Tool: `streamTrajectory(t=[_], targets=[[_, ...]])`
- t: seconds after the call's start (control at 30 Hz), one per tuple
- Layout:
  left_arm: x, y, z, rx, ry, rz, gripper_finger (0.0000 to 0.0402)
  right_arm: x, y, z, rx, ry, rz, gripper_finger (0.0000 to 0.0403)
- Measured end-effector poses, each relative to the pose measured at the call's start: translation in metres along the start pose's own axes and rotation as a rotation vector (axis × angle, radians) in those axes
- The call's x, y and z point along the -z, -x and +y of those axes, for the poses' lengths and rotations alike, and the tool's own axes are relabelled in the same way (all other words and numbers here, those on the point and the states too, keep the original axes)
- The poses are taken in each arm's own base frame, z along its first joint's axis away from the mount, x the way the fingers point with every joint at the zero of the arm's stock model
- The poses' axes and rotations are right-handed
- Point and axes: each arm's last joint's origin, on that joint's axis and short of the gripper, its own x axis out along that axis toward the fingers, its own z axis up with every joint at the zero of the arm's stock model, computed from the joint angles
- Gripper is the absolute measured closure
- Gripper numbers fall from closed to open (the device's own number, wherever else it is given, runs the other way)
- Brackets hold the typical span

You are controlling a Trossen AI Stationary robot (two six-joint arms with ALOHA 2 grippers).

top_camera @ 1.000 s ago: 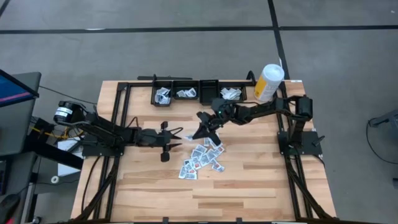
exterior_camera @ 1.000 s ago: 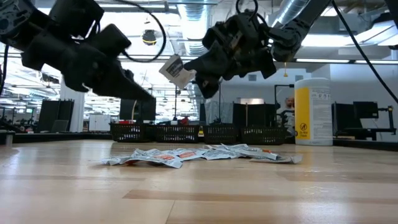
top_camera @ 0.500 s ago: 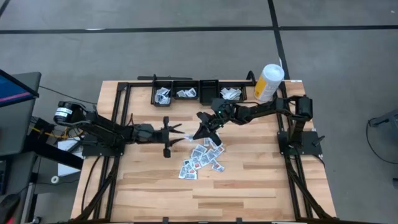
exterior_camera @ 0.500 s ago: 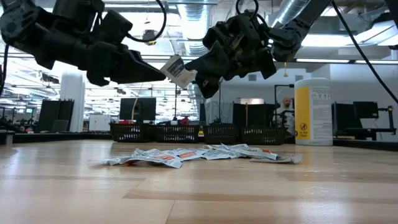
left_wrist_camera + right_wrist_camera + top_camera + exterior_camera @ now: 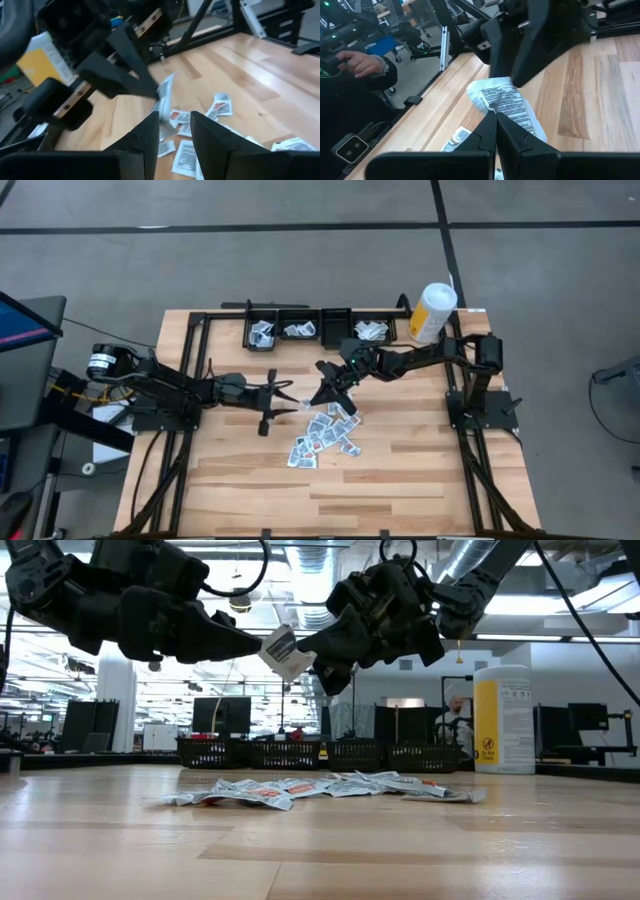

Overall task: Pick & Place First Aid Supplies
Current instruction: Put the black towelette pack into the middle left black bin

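- White with grey-blue print, one flat oblong packet point(image 5: 282, 652) hangs in the air above the table point(image 5: 400, 470), pinched by one end between the clenched fingers of the right gripper point(image 5: 318, 654).
- In the right wrist view the packet point(image 5: 506, 106) runs lengthwise straight out ahead of the jaws, its printed face turned up toward the camera and its free end pointing at the left gripper point(image 5: 520, 65).
- In the low view the packet sits tilted, its free end up and away from the right gripper's tips, toward the other arm.
- The left gripper point(image 5: 250, 643) faces it from the other side. Its two fingers point(image 5: 150, 132) stand parted, and the packet point(image 5: 165, 92) shows just ahead of the gap between them; whether they touch it I cannot tell.
- From above, the two grippers meet tip to tip over the middle of the table, the left gripper point(image 5: 292, 402) and the right gripper point(image 5: 312, 400) with the packet point(image 5: 303, 403) between them.
- Below and just beyond the jaws lies the loose heap of packets point(image 5: 325, 435) flat on the wood, some with red print.
- A row of black bins point(image 5: 318, 328) along the far edge holds a few packets.
- A white-and-yellow canister point(image 5: 433, 312) stands upright beside the bins.
- In the right wrist view a person's hand point(image 5: 362, 62) and dark sleeve show off the table.
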Motion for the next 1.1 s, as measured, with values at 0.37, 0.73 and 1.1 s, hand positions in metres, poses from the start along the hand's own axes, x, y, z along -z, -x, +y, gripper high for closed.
streamTrajectory(t=[0.37,0.73,1.1], targets=[[-0.002,0.000,0.001,-0.007,0.003,-0.024,0.0289,0.000,0.000,-0.001,0.046,0.025,-0.004,0.0403],[0.001,0.001,0.009,-0.052,0.080,-0.005,0.0352,-0.001,0.000,-0.002,0.048,0.028,-0.008,0.0403],[0.003,0.001,0.012,-0.064,0.109,-0.001,0.0397,-0.001,-0.002,0.001,0.043,0.032,-0.008,0.0403]])
